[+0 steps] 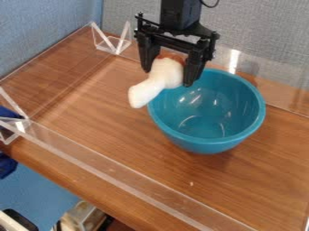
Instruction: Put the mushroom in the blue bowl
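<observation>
The blue bowl (208, 135) stands on the wooden table, right of centre. My black gripper (174, 72) hangs pointing down over the bowl's back-left rim, with its jaws closed on the mushroom. Between the fingers the mushroom (152, 84) lies tilted. Its cream stem sticks out down and to the left past the bowl's rim, and its orange-brown cap sits up by the right finger (201, 61). The fingers hold the mushroom above the rim.
A low clear acrylic wall (108, 167) runs around the wooden tabletop (85, 113). White triangular brackets (111, 38) stand at the back-left corner. A blue backdrop lies behind the table.
</observation>
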